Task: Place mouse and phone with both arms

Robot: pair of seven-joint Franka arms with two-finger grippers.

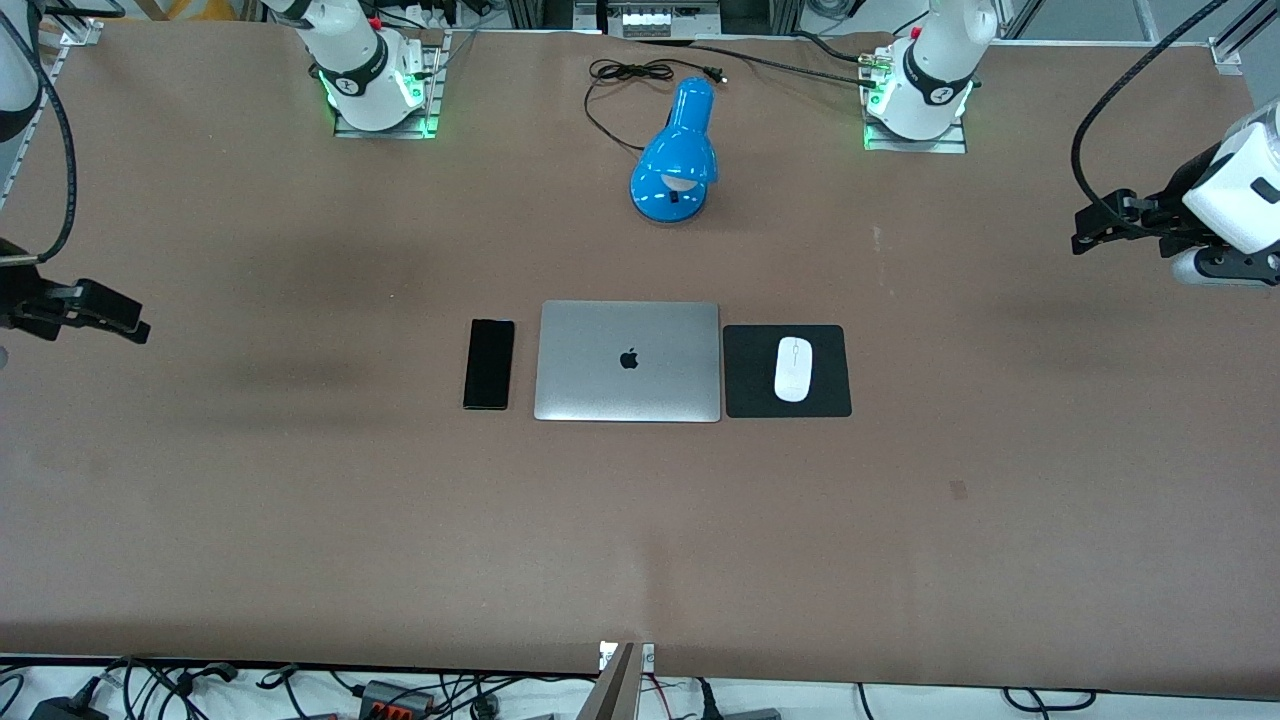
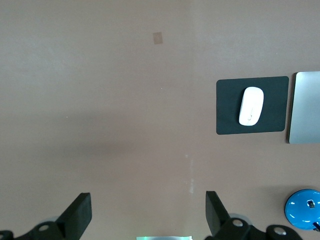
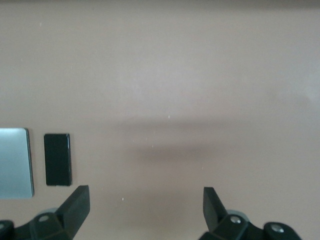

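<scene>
The white oval mouse (image 1: pixel 793 368) (image 2: pixel 251 106) lies on a square black mouse pad (image 1: pixel 830 395) (image 2: pixel 227 122), beside the closed silver laptop (image 1: pixel 628 361) on the left arm's side. The slim black phone (image 1: pixel 489 364) (image 3: pixel 58 159) lies flat beside the laptop on the right arm's side. My left gripper (image 1: pixel 1090 225) (image 2: pixel 148 210) hangs open and empty over bare table at the left arm's end. My right gripper (image 1: pixel 125 322) (image 3: pixel 146 206) hangs open and empty over bare table at the right arm's end. Both are well away from the objects.
A blue desk lamp (image 1: pixel 677 155) with a black cord (image 1: pixel 620 90) stands between the two arm bases (image 1: pixel 380 95) (image 1: pixel 915 105), farther from the front camera than the laptop. The brown table (image 1: pixel 640 540) stretches bare toward the front camera.
</scene>
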